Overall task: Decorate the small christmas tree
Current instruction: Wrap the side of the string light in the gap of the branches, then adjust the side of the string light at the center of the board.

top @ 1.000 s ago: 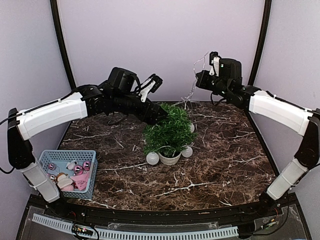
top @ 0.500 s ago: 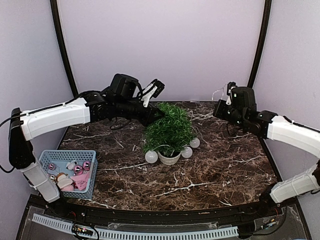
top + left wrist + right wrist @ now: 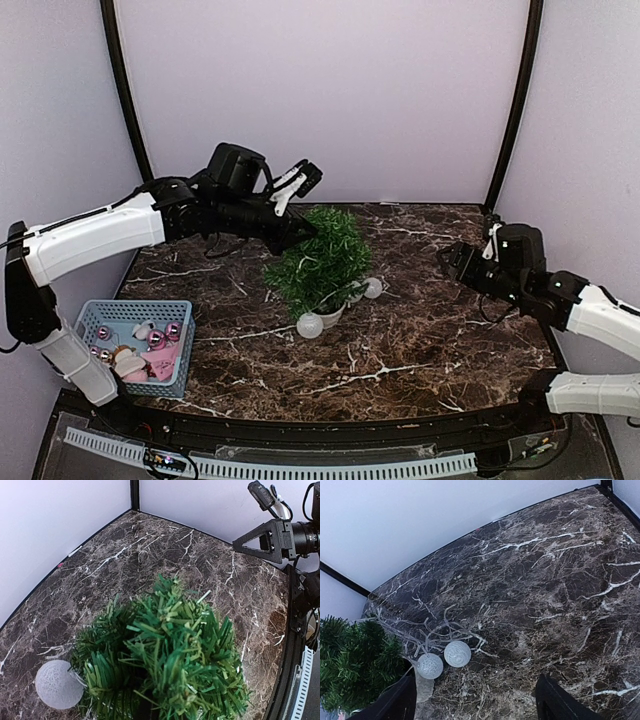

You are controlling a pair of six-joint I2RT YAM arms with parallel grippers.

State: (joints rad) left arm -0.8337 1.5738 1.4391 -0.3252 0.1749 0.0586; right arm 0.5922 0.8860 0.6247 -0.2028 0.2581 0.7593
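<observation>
One small christmas tree point(image 3: 318, 262), three white balls point(image 3: 310, 324)

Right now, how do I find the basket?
Look at the dark marble table. Go to its near left corner. The basket is the only light-blue thing there, with shiny pink balls inside.

Left gripper point(image 3: 303, 228), formerly open, has closed at the crown of the bushy dark-green small christmas tree point(image 3: 322, 265), now shifted and tilted leftward. Right gripper point(image 3: 452, 262) has descended rightward and opened.
</observation>
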